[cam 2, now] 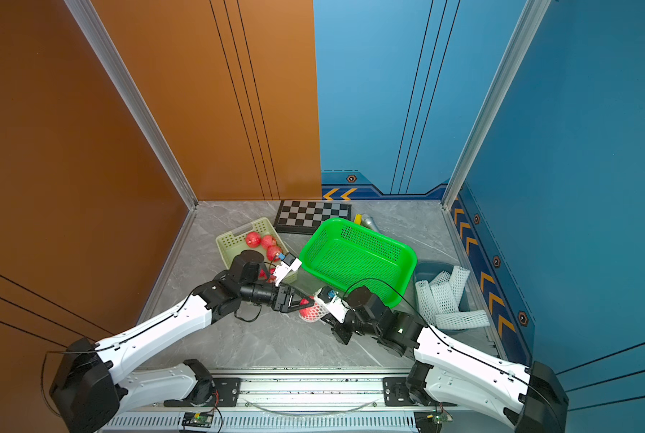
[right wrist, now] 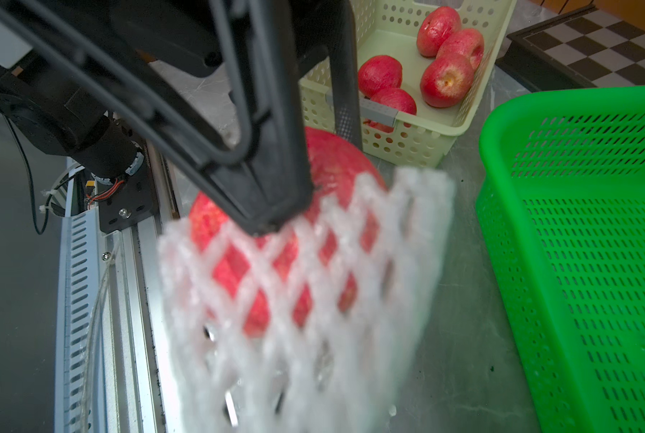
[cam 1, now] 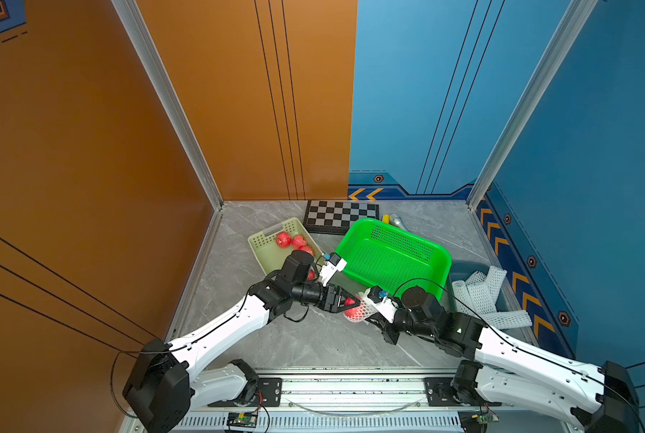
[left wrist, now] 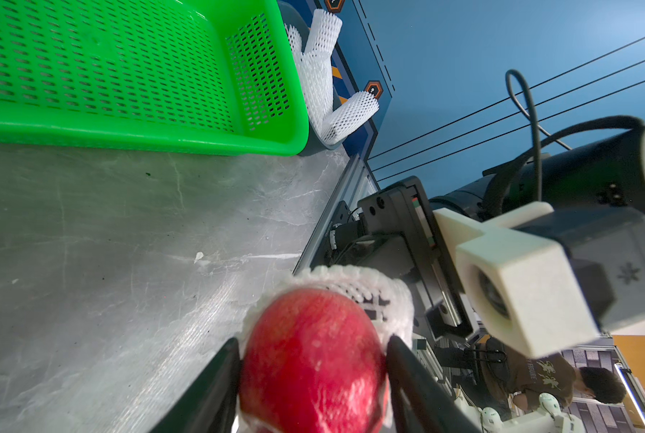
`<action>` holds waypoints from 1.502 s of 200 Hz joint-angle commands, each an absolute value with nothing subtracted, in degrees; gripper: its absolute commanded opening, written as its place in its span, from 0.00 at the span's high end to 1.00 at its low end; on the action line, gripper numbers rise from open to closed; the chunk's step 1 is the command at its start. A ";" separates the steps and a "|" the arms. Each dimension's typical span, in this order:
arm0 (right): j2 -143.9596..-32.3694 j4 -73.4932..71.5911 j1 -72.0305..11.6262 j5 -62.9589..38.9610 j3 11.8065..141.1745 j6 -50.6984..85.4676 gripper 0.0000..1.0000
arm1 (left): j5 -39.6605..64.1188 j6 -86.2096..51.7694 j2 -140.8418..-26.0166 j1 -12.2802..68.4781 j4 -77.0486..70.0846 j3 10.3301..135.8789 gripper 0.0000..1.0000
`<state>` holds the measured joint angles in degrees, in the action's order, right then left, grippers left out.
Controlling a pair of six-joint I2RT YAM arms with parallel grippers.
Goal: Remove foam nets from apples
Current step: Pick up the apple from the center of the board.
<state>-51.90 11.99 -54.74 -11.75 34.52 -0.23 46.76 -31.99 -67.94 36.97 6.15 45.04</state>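
Though half in foam net (right wrist: 313, 300), apple (left wrist: 306, 375) snug in half-open L claw (left wrist: 313, 343); R claw (cam 1: 369, 313) tight on net.

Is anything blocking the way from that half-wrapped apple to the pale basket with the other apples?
Nothing lies on the table between the apple and the cream basket. Only the basket's near wall intervenes, with the left arm's wrist hanging over it.

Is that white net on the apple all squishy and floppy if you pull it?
Probably floppy: the foam net stretches its diamond holes wide around the apple. Likely very light too, since the empty nets lie bent and slumped in a pile. It may cling, as it hugs the fruit closely.
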 commanded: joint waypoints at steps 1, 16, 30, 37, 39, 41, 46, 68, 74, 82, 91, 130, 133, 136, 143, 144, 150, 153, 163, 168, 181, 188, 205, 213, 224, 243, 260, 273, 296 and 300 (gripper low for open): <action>-50.46 12.09 -54.93 -11.34 35.87 -1.14 1.00 | 46.87 -31.34 -67.43 36.21 5.71 44.26 0.34; -50.27 12.21 -54.93 -11.27 35.91 -1.06 1.00 | 46.69 -31.35 -67.25 35.95 5.71 44.12 0.30; -50.10 12.30 -54.85 -11.30 35.93 -1.01 1.00 | 46.50 -31.39 -66.88 35.61 5.87 43.84 0.28; -50.03 12.29 -54.89 -11.25 35.87 -1.07 1.00 | 46.50 -31.42 -66.67 35.43 5.89 43.71 0.27; -50.01 12.23 -54.90 -11.25 35.80 -1.06 1.00 | 46.56 -31.45 -66.57 35.36 5.89 43.69 0.27; -50.01 12.24 -54.86 -11.25 35.78 -1.10 1.00 | 46.58 -31.48 -66.48 35.36 5.89 43.66 0.27; -49.97 12.23 -54.85 -11.16 35.78 -1.06 1.00 | 46.58 -31.51 -66.32 35.25 5.97 43.60 0.27; -49.98 12.11 -54.84 -11.10 35.81 -1.18 1.00 | 46.76 -31.49 -65.78 34.90 6.13 43.53 0.26; -50.01 12.12 -54.81 -11.08 35.87 -1.14 1.00 | 46.84 -31.48 -65.75 34.81 6.15 43.42 0.26; -50.00 12.05 -54.77 -11.00 35.94 -1.14 1.00 | 46.93 -31.49 -65.70 34.75 6.15 43.34 0.26; -49.88 12.12 -54.72 -11.03 35.80 -1.14 1.00 | 46.96 -31.44 -65.58 34.65 6.24 43.32 0.25; -49.66 11.87 -54.65 -10.99 35.77 -1.13 1.00 | 47.37 -31.53 -65.04 34.45 5.98 43.41 0.21; -49.74 11.92 -54.63 -10.99 35.78 -1.19 1.00 | 47.45 -31.53 -65.00 34.41 5.90 43.43 0.21; -49.70 11.92 -54.61 -10.99 35.82 -1.15 1.00 | 47.58 -31.54 -64.96 34.37 5.81 43.44 0.21; -49.75 11.89 -54.59 -10.92 35.87 -1.14 1.00 | 48.00 -31.55 -64.96 34.37 5.57 43.46 0.22; -49.75 11.92 -54.59 -10.91 35.82 -1.14 1.00 | 48.04 -31.60 -64.91 34.37 5.51 43.44 0.22; -49.76 11.80 -54.60 -10.90 35.75 -1.06 1.00 | 48.32 -31.70 -64.93 34.39 5.24 43.42 0.25; -49.75 11.76 -54.59 -10.90 35.79 -1.06 1.00 | 48.54 -31.72 -64.99 34.37 5.07 43.35 0.26; -49.75 11.56 -54.64 -10.90 35.77 -1.07 1.00 | 49.21 -31.90 -65.01 34.40 4.67 43.38 0.31; -49.75 11.44 -54.65 -10.90 35.79 -1.07 1.00 | 49.38 -31.95 -65.19 34.45 4.66 43.33 0.34; -49.78 11.36 -54.59 -10.81 36.06 -1.14 1.00 | 49.57 -31.91 -65.52 34.45 4.66 43.25 0.41; -49.83 11.36 -54.60 -10.73 35.90 -1.14 1.00 | 49.57 -32.00 -65.61 34.45 4.66 43.20 0.47; -49.96 11.40 -54.51 -10.80 35.86 -1.24 1.00 | 49.26 -32.08 -65.45 34.37 4.57 43.16 0.59; -50.23 11.43 -54.54 -10.86 35.79 -1.30 1.00 | 49.22 -32.18 -65.39 34.28 4.49 43.26 0.60; -50.40 11.40 -54.47 -10.90 35.73 -1.26 1.00 | 49.22 -32.19 -65.20 34.09 4.48 43.33 0.60; -50.46 11.31 -54.49 -10.77 35.74 -1.28 1.00 | 49.51 -32.21 -65.35 34.01 4.48 43.57 0.55; -50.34 11.22 -54.32 -10.36 35.84 -1.38 1.00 | 50.37 -32.25 -65.87 34.09 4.48 43.59 0.39; -50.27 11.19 -54.14 -9.95 36.07 -1.49 1.00 | 51.01 -32.26 -66.10 34.36 4.48 43.68 0.35; -50.10 11.23 -53.83 -9.61 36.36 -1.76 1.00 | 50.81 -32.16 -66.05 34.54 4.95 43.73 0.35; -50.10 11.17 -53.84 -9.42 36.32 -1.82 1.00 | 50.80 -32.07 -66.05 34.54 5.13 43.68 0.35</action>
